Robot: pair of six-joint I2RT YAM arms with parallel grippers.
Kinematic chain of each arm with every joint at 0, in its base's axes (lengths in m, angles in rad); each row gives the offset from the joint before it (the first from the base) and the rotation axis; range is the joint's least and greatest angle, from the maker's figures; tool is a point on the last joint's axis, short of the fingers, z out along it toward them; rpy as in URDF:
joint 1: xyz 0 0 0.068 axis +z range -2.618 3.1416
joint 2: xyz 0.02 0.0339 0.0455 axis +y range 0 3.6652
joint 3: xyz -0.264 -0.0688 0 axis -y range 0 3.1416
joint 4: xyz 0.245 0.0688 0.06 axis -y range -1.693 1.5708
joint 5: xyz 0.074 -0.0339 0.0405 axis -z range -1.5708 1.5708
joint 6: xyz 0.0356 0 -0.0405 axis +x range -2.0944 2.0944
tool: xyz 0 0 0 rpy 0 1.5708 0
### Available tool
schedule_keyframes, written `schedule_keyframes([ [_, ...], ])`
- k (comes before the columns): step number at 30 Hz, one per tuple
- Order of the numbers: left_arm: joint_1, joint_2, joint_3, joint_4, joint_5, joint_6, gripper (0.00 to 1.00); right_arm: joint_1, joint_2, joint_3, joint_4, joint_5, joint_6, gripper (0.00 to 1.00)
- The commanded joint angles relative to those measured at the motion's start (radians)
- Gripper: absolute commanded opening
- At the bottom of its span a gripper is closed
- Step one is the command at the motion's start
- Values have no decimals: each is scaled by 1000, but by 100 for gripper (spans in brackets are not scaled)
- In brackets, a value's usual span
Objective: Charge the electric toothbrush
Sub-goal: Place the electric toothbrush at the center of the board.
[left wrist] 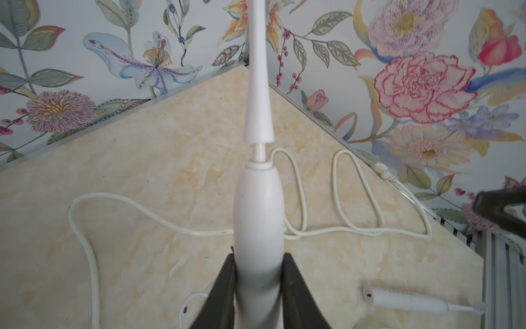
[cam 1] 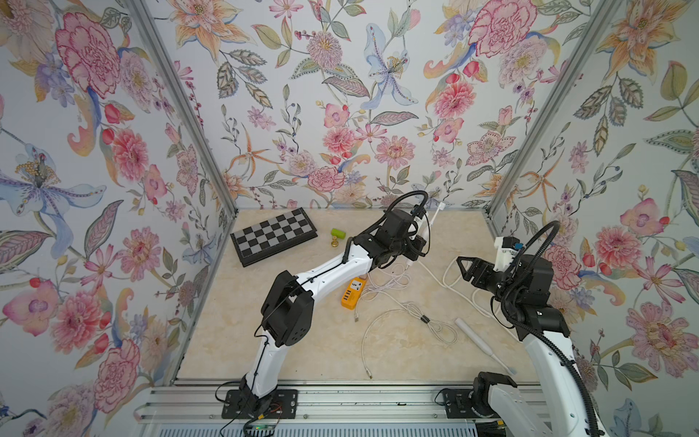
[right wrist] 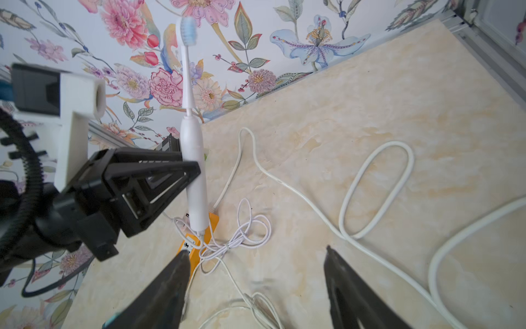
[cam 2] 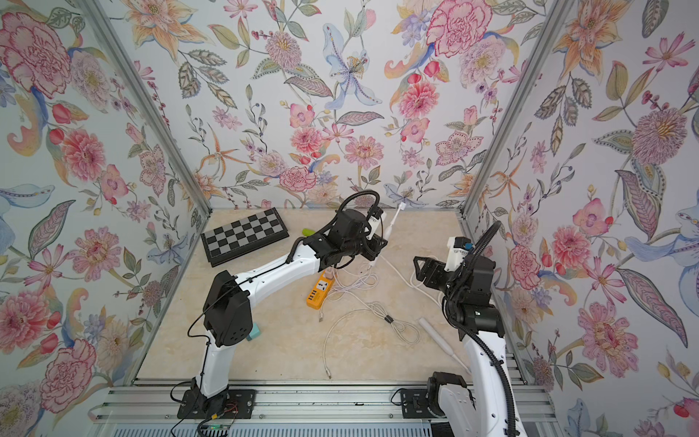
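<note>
Electric toothbrush [right wrist: 191, 136] upright in clamped left gripper [left wrist: 259, 273], bristles up, base well above the table, to the right of orange power strip [cam 1: 352, 293], thin cable [right wrist: 250, 225] apparently at that base; right gripper [right wrist: 256, 250] wide open, empty, high over the table, well to the right of the strip.

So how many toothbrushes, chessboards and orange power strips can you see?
Toothbrushes: 2, the held toothbrush in the left gripper and the loose toothbrush lying on the table
Chessboards: 1, the chessboard
Orange power strips: 1, the power strip
Total: 4
</note>
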Motion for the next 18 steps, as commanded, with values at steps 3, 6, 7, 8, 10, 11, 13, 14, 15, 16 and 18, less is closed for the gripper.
schedule_keyframes([
  [3,-67,122,90,-121,-28,332,0,-35,1,-24,-65,-75,50,78],
  [6,-113,200,166,-160,-20,418,0,-37,-14,-25,-68,-76,50,79],
  [7,-128,227,197,-183,-44,457,0,-38,-20,-23,-73,-73,47,80],
  [8,-138,251,218,-195,-60,490,0,-41,-28,-23,-77,-72,49,80],
  [10,-153,293,248,-212,-98,539,0,-44,-45,-21,-80,-75,53,81],
  [11,-158,313,273,-231,-97,564,0,-45,-55,-18,-82,-74,56,81],
  [13,-159,336,296,-240,-83,581,0,-46,-69,-11,-87,-70,57,81],
  [14,-160,342,292,-236,-83,594,0,-46,-74,-9,-88,-67,55,82],
  [15,-164,348,288,-228,-94,605,0,-47,-74,-8,-90,-66,54,82],
  [16,-170,358,284,-219,-110,621,0,-47,-69,-4,-94,-65,53,82],
  [18,-179,388,296,-207,-139,640,0,-47,-65,-3,-95,-64,58,82],
])
